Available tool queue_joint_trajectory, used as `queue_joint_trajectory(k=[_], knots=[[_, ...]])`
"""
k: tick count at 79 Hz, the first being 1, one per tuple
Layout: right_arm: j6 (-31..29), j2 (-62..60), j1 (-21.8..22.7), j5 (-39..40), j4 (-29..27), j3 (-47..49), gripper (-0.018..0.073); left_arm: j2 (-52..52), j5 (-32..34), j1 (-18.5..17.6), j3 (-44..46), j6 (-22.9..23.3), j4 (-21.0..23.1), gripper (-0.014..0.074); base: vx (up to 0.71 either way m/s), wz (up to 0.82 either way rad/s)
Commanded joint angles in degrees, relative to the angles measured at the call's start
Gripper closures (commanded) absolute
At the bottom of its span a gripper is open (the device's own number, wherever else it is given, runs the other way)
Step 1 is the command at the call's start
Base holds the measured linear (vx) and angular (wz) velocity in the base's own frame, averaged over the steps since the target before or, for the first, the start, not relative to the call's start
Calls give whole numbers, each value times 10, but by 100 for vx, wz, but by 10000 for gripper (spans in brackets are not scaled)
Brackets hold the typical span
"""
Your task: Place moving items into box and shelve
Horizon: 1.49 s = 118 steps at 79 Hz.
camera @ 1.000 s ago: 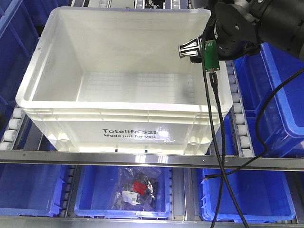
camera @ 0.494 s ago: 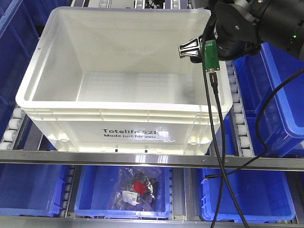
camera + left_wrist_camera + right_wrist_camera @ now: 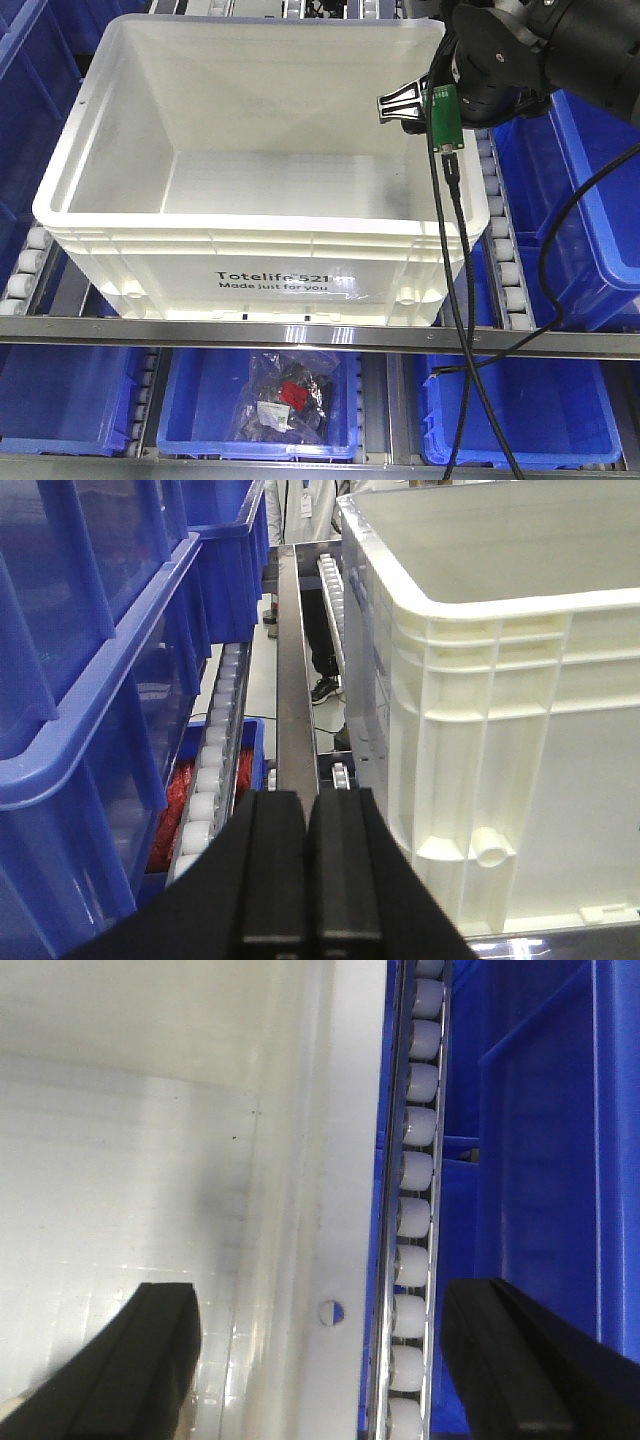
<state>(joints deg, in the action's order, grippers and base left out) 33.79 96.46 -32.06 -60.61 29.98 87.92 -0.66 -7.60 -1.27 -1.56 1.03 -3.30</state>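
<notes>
The box [image 3: 250, 222], a large white tote with black print, stands on the roller shelf, and its inside shows bare white floor. The moving items are out of view. My right gripper [image 3: 403, 104] hangs open at the box's far right rim. In the right wrist view that gripper [image 3: 322, 1290] straddles the box's right wall [image 3: 345, 1140], one finger inside the box and one over the rollers. My left gripper [image 3: 307, 800] is shut on nothing, low short of the box's front left corner, pointing along the metal rail [image 3: 295, 680].
Blue bins [image 3: 590, 200] flank the box on the right and on the left [image 3: 90, 660]. Roller tracks [image 3: 415, 1160] run along both sides. A lower blue bin holds a plastic bag [image 3: 285, 400]. Black cables [image 3: 455, 300] hang from my right arm across the box's front corner.
</notes>
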Motion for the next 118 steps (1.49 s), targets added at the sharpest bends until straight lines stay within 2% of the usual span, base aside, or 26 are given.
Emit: queue_joint_trajectory(k=[1,44,60,71,76,82,88,99,112,113,118], knots=[[-4,-26,3,16,30,16,3,-2,43,1,10,7,6,604,0,0],[-4,-26,3,16,38,16,3,-2,43,1,10,7,6,604,0,0],[-4,-48,3,-10,31,16,3,-2,43,1,10,7,6,604,0,0],[-46,-75,4,-46,28,16,20,-2,43,1,10,7,6,604,0,0],[-76,-84,17,-64,11,16,39,-2,43,1,10,7,6,604,0,0],[-108,-98,45,-78,-37,13,67,-2,43,1,10,7,6,604,0,0],[-116,-122,69,-67,-62,-17,95,-2,43,1,10,7,6,604,0,0],[-116,-185,97,21,-60,-135,141,-2,43,1,10,7,6,604,0,0],[-116,-285,139,181,-73,-285,223,-2,43,1,10,7,6,604,0,0],[-116,-360,179,295,-79,-376,315,-2,43,1,10,7,6,604,0,0],[-116,-403,201,350,-87,-423,368,-2,43,1,10,7,6,604,0,0]])
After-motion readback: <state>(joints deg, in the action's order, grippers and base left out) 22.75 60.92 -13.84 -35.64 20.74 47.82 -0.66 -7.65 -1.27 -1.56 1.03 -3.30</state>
